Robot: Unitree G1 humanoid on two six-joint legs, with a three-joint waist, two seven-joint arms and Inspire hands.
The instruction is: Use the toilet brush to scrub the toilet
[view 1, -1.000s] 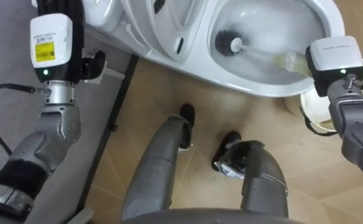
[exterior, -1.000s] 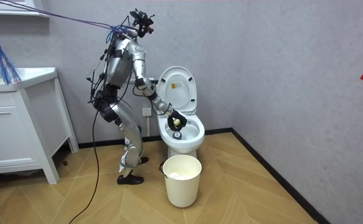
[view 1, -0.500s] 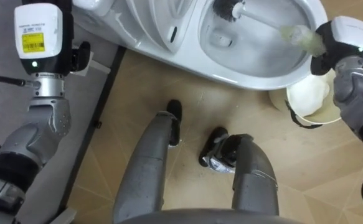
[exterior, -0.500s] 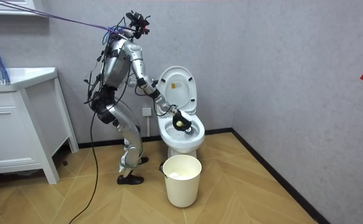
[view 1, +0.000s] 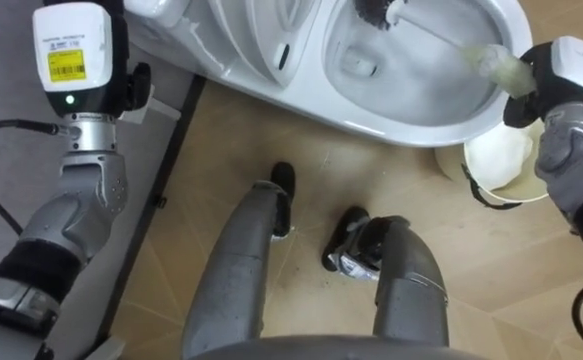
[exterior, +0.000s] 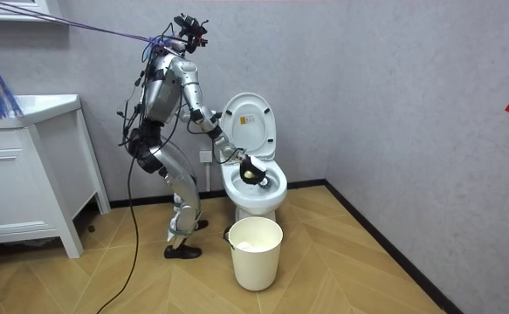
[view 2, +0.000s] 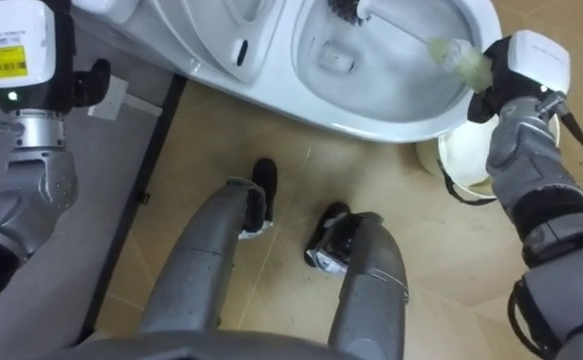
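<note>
We see the toilet brush (view 1: 441,38) down inside the toilet (view 1: 401,125). Its dark bristle head (view 1: 376,10) sits against the far inner wall of the bowl, and its pale shaft slants back across the bowl to the near right rim. There our right hand (view 1: 521,100) has its fingers closed round the brush's translucent grip, holding it just above the toilet's rim.

The toilet lid (exterior: 247,122) is raised and leans back toward the grey wall behind the toilet. Our left hand (view 1: 136,88) is lifted beside the toilet's left flank, close to the tank, apart from the brush. We cannot tell how it is set.

A white bucket (exterior: 256,262) stands on the wooden floor (view 1: 471,270) just in front of the toilet. In the eye views it shows right beside the bowl's near right edge, under our right wrist.

In the room view we stand on the toilet's left, feet on the floor beside the bowl and upper body bent toward it, with the right arm reaching over the rim. A white vanity cabinet (exterior: 14,196) stands well apart from the toilet, at the room view's left.
</note>
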